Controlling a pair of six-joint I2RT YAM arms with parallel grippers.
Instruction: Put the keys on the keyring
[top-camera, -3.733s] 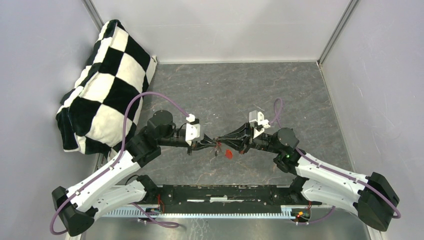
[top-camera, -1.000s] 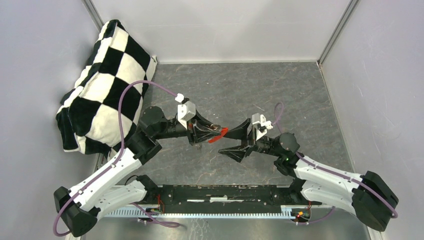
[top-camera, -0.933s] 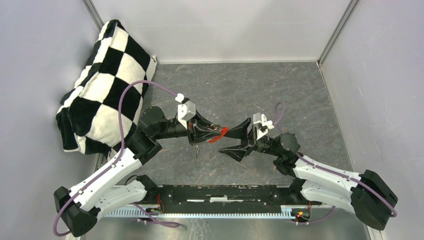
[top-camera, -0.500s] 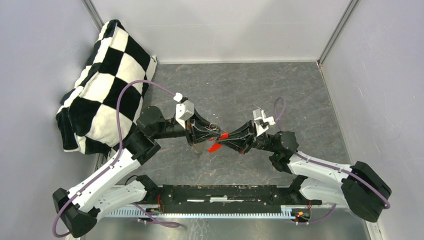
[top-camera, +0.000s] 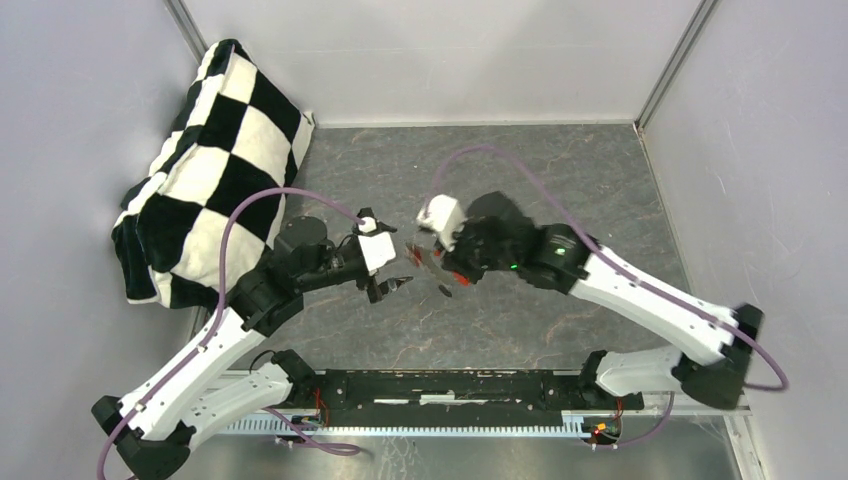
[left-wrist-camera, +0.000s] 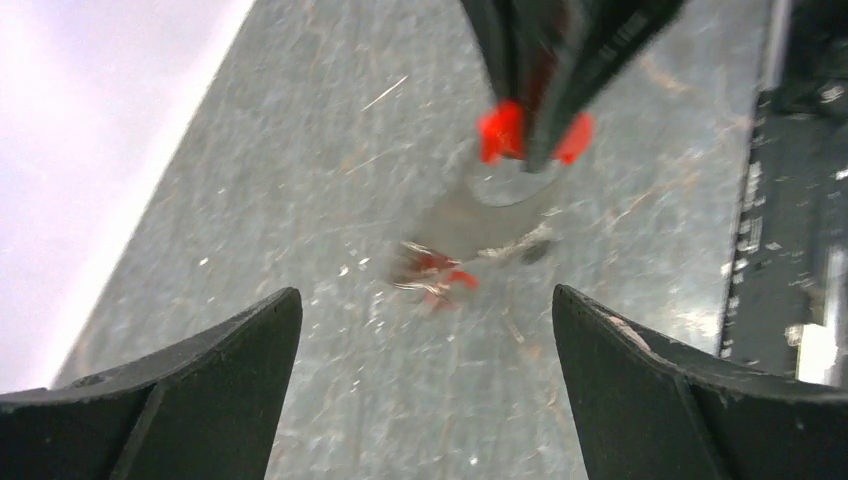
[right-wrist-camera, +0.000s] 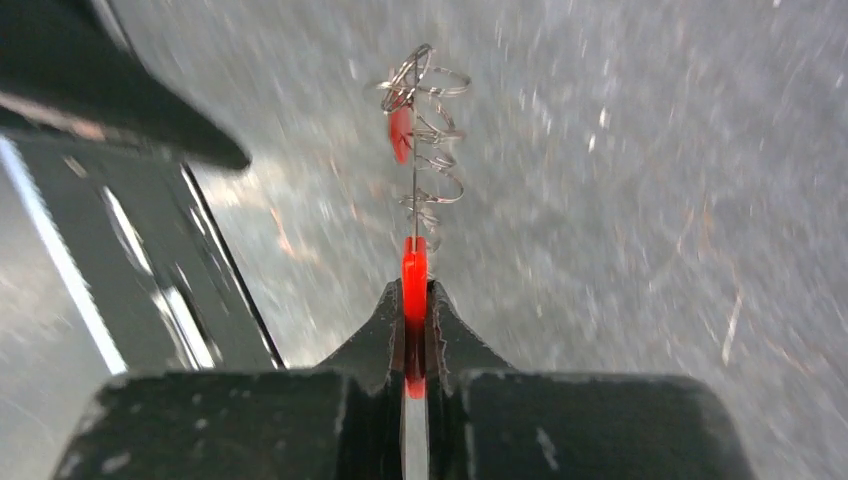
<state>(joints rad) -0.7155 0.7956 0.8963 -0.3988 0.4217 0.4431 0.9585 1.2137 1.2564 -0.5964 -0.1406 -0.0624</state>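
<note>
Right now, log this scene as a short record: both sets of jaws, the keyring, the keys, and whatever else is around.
left jaws: wide open, holding nothing
right jaws: shut on the red band of the keyring
keyring: held by the right jaws, wire loops sticking out past the tips
red key: among the wire loops; too blurred to tell if it is threaded on
black key: perhaps the dark speck on the table; too small to tell
pillow: checkered, leaning at the far left wall

Left gripper (left-wrist-camera: 425, 300) is hanging with jaws spread wide; right gripper (right-wrist-camera: 416, 292), arm extending inward, is pinching the keyring (right-wrist-camera: 413, 262).
</note>
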